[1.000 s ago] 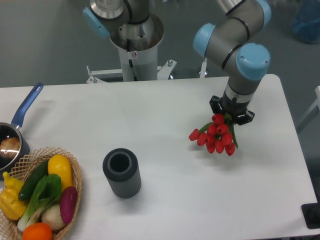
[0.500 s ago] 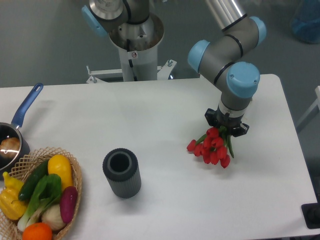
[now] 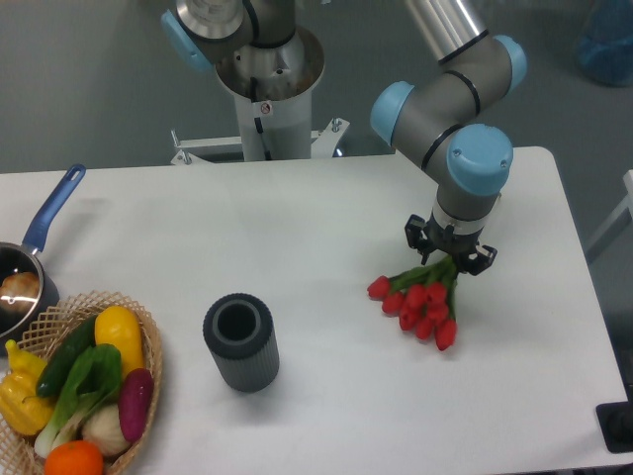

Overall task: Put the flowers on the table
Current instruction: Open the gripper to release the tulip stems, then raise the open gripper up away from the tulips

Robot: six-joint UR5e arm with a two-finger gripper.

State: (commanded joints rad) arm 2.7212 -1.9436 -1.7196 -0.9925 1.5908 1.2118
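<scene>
1. The gripper hangs over the right half of the tabletop, pointed downward from the wrist with the blue cap.
2. The fingers sit at the stem end of the flowers. The fingers are apart, not clamped on the stems.
3. The flowers — a bunch of red tulip buds on thin green stems — fan out below and to the left of the gripper. The buds lie low against the white surface; whether they fully rest on it cannot be told.
4. The green stems converge upward and disappear under the gripper.
5. A dark ribbed cylinder with an open top stands upright on the tabletop, well apart from the flowers on their left.
6. A wicker basket sits at the front left corner of the tabletop. It holds a yellow vegetable, a green one, a purple one and an orange fruit.
7. A pan with a blue handle lies at the left edge, just behind the basket — only part of it is in view.
</scene>
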